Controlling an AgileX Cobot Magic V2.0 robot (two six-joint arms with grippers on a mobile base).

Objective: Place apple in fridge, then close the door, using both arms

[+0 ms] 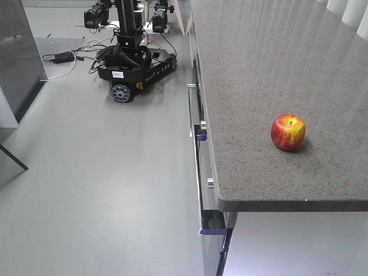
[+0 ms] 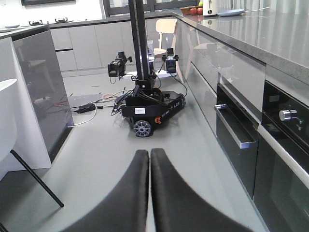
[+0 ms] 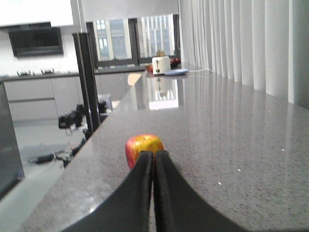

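The apple (image 1: 288,131), red with yellow patches, rests alone on the grey speckled counter (image 1: 259,63), near its front edge. In the right wrist view the apple (image 3: 143,144) sits just beyond my right gripper (image 3: 154,152), whose black fingers are shut together with nothing between them, well above the counter. My left gripper (image 2: 149,151) is shut and empty too, hanging over the grey floor beside the counter's cabinet fronts. Neither gripper appears in the exterior view. The fridge and its door are out of view.
A black wheeled robot (image 1: 133,60) with cables stands on the floor ahead (image 2: 145,104). An oven with a steel handle (image 2: 234,130) lines the counter side. A dark grey counter block (image 2: 36,87) stands left. A toaster (image 3: 161,64) sits at the counter's far end.
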